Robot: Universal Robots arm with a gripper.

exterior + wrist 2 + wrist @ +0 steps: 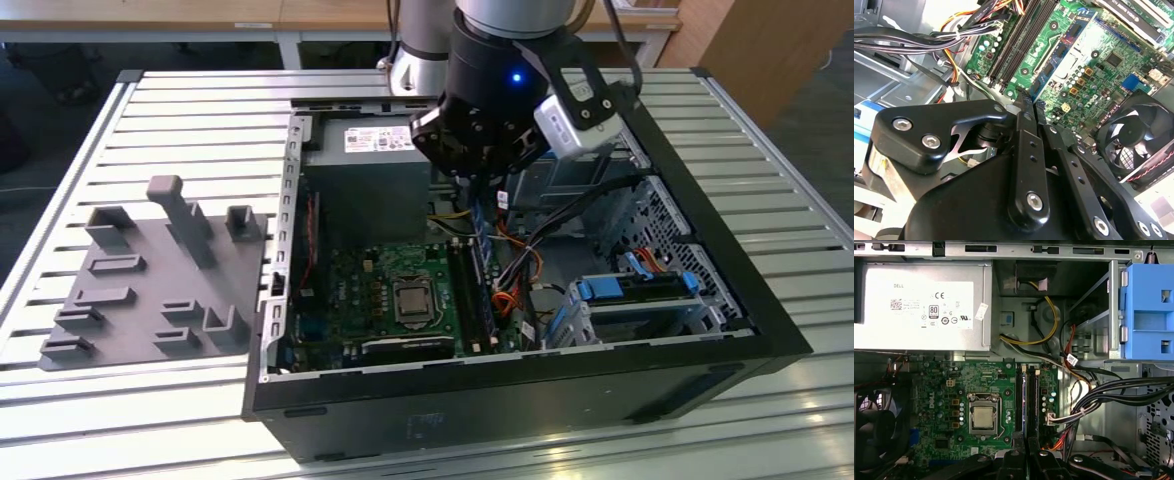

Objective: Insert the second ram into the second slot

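My gripper (pixel 481 182) hangs inside the open computer case, over the far end of the memory slots (pixel 477 295). Its black fingers (pixel 1024 135) are pressed together at the tips, and the end of the blue ram shows between them. In the first wrist view the gripper (pixel 1026 102) (pixel 1025 441) sits at the end of the two long dark slots (pixel 1025 400) (pixel 1019 40), clear of the board. In the exterior view a thin blue strip, the ram (pixel 489 305), runs edge-on along the slots.
A grey power supply (pixel 919 305) fills the far end of the case. The processor socket (pixel 983 417) lies beside the slots, and black and coloured cables (pixel 1104 395) lie on the other side. Also in view are a case fan (pixel 1136 135), blue drive-bay latches (pixel 1149 310) and a grey fixture (pixel 154 280).
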